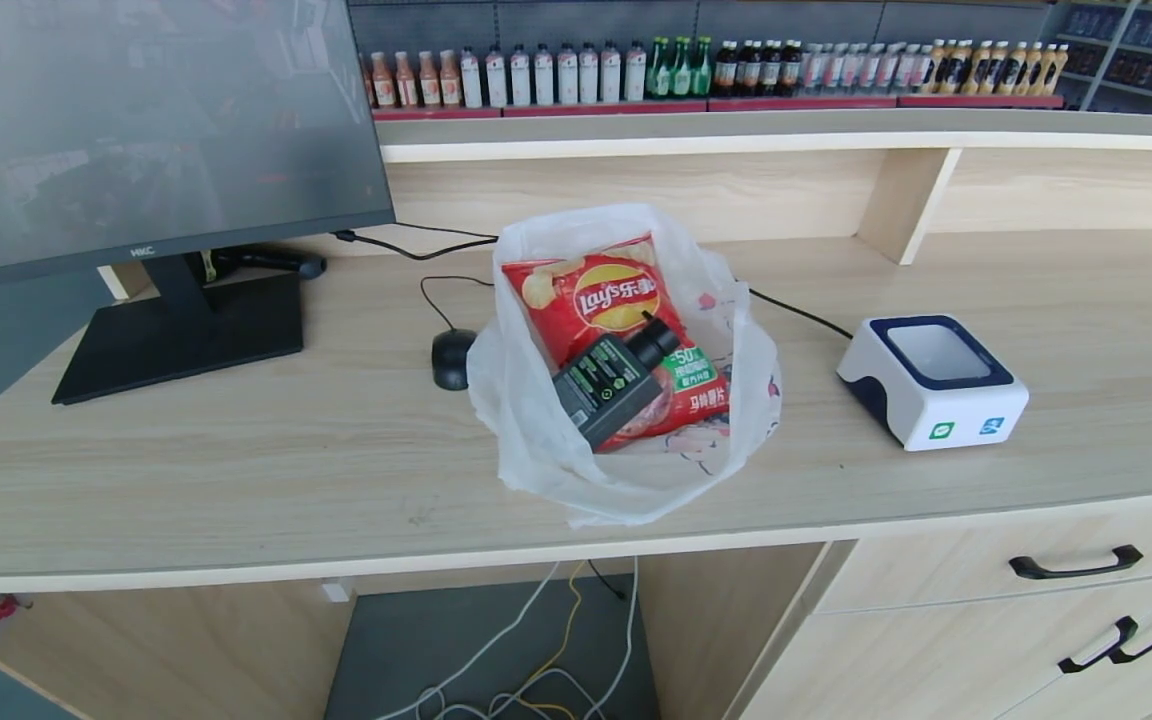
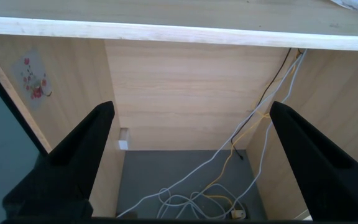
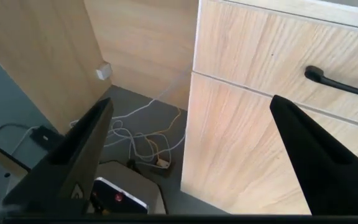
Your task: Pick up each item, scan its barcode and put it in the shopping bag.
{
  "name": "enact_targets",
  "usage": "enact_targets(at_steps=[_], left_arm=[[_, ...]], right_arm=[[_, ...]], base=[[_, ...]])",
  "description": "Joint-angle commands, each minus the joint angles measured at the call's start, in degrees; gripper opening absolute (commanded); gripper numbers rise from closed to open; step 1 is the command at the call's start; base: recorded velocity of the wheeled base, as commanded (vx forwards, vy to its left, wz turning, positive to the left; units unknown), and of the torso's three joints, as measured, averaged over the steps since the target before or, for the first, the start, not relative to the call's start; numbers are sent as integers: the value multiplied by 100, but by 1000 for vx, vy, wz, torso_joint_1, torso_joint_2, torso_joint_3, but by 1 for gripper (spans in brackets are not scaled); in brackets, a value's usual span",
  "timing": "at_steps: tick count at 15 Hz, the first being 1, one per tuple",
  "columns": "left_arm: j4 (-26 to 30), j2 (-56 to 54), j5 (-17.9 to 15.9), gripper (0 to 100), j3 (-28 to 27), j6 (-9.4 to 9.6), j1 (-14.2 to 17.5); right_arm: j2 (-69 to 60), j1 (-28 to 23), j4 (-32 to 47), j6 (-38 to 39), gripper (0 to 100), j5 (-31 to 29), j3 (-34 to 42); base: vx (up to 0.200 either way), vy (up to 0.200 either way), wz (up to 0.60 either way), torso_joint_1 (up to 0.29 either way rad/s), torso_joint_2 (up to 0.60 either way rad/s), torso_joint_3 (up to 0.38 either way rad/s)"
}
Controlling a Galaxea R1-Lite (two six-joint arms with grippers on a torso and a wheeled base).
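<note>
White shopping bag [image 1: 534, 452] with one chip packet [image 1: 591, 290] and one bottle [image 1: 608, 385]; one scanner [image 1: 931, 385]; both jaws wide.

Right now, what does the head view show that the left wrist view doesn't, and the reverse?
Head view, not left wrist: the chips packet and dark bottle inside the shopping bag, the scanner beside it, the monitor and the mouse.
Left wrist, not head: the left gripper, open, facing the recess under the counter.
Both: that counter's front edge, the cables in the recess and the flower sticker on its side panel.
</note>
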Motion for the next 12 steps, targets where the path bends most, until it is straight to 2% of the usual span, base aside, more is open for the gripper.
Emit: enact_targets(at_steps=[1,2,3,4,5,6,7,10,11,12], left_arm=[[0,0,7,100,0,0,1],[0,0,-1,100,0,0,1],[0,0,-1,100,0,0,1],[0,0,-1,100,0,0,1],[0,0,-1,100,0,0,1],[0,0,-1,100,0,-9,1],[0,0,-1,100,0,-9,1],[0,0,-1,100,0,-9,1],[0,0,-1,100,0,-9,1],[0,0,-1,100,0,-18,1]], right_arm=[[-177,-265,56,-19,100,-8,-36],[-72,-783,65,-28,100,-17,-36],[157,-1750,65,-19,100,-17,-45],[262,-3015,65,-28,100,-8,-45],[253,-3736,65,-45,100,9,-45],[139,-4132,-23,-72,100,238,70],[-89,-3886,-67,-54,100,457,96],[-195,-2769,-67,-54,100,466,105],[-362,-2620,-75,-54,100,466,105],[-538,-2743,-67,-54,100,457,105]], base=[[0,0,0,0,0,0],[0,0,0,0,0,0],[0,0,0,0,0,0],[0,0,0,0,0,0],[0,0,0,0,0,0],[0,0,0,0,0,0],[0,0,0,0,0,0],[0,0,0,0,0,0],[0,0,0,0,0,0],[0,0,0,0,0,0]])
